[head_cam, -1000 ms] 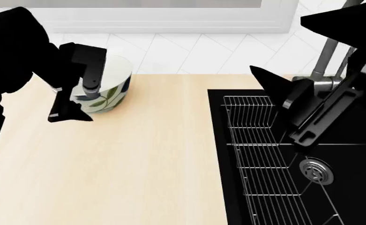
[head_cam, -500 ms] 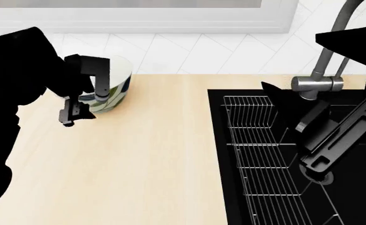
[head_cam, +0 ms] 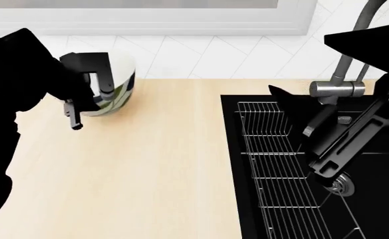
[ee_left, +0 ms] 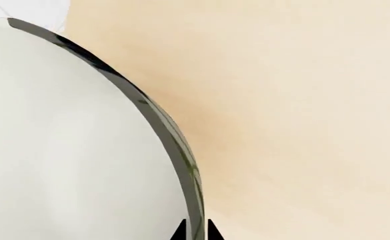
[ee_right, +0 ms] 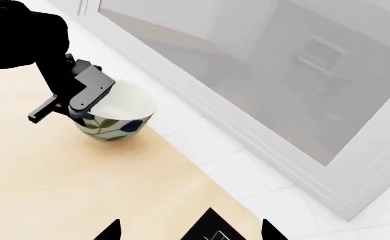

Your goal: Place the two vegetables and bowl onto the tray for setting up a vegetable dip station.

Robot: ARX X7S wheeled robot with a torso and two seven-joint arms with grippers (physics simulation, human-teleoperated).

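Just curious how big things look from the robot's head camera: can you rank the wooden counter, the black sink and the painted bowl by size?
1. Wooden counter
2. Black sink, partly cut off by the picture edge
3. Painted bowl, half hidden behind the left gripper

We see the bowl (ee_left: pixel 68 150), plain cream inside, its rim between our left gripper (ee_left: pixel 195 232) fingertips, above the pale wooden counter (ee_left: pixel 301 110).

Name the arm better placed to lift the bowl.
Left. Its hand is already at the bowl, fingertips straddling the rim in the left wrist view. The right hand hangs over the sink, far off.
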